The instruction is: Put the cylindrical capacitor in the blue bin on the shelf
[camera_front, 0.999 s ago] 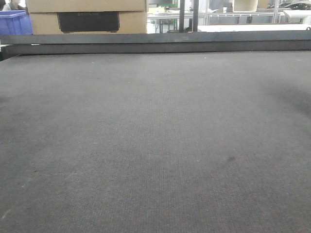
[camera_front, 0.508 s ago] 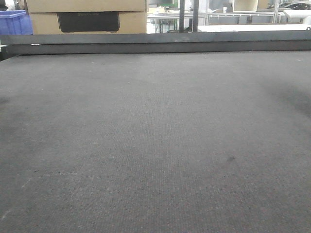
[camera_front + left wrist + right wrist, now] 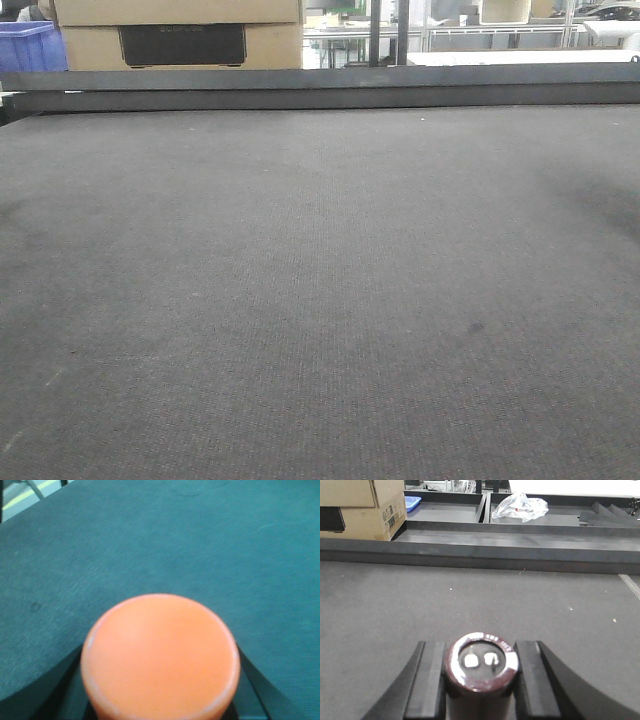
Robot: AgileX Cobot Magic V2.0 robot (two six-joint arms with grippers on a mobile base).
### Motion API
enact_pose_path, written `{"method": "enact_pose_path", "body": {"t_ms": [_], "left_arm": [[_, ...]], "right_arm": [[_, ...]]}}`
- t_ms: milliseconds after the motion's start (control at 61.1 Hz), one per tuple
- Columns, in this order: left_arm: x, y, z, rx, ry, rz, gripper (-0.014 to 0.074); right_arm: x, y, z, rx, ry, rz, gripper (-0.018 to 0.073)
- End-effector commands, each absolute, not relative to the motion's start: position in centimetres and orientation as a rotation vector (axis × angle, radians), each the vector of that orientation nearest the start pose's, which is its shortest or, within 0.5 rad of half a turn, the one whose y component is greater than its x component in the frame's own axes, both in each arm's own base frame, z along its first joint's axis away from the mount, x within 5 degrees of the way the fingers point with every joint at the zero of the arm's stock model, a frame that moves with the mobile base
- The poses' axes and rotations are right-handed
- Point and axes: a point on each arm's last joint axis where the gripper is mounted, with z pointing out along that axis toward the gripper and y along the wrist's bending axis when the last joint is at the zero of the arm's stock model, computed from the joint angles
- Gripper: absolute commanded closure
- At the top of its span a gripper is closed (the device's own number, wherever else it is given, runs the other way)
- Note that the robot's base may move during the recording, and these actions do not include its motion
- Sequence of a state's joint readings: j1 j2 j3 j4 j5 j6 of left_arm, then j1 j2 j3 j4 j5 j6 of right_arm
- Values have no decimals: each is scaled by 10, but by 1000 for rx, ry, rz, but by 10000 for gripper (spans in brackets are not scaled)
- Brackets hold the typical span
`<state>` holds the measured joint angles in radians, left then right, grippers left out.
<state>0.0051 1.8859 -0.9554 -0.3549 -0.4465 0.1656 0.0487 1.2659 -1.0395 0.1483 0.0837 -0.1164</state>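
Observation:
The cylindrical capacitor is a stubby dark brown cylinder whose shiny top carries two silver terminals. It stands between the black pads of my right gripper, which is shut on it just above the grey mat. In the left wrist view an orange round-topped cylinder fills the space between the dark fingers of my left gripper, which is shut on it over the mat. The shelf is out of view. Neither gripper shows in the front view.
A raised dark rail borders the mat's far edge. Behind it sit a cardboard box and a blue crate. The right wrist view shows a crumpled plastic bag on the table beyond.

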Motion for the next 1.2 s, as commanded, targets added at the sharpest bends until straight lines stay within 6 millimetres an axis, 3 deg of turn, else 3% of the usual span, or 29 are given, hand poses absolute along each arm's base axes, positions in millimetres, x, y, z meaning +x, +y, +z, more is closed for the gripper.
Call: {"method": "enact_pose_path", "body": {"t_ms": [0, 262, 540, 901, 1032, 1179], "left_arm": [[383, 12, 206, -191, 1941, 28, 707], [357, -6, 301, -24, 2056, -68, 707], [310, -29, 372, 162, 2159, -142, 707], [220, -30, 414, 277, 2160, -154, 707], [193, -28, 410, 277, 2138, -152, 707], [170, -25, 395, 269, 2081, -134, 707]], "right_arm": [[288, 16, 377, -35, 1786, 66, 640], [281, 17, 378, -53, 1886, 80, 640], [262, 19, 381, -74, 1961, 96, 640], [208, 18, 401, -103, 1987, 111, 640], [189, 17, 395, -106, 1994, 112, 640], [164, 16, 373, -105, 2004, 112, 640]]}}
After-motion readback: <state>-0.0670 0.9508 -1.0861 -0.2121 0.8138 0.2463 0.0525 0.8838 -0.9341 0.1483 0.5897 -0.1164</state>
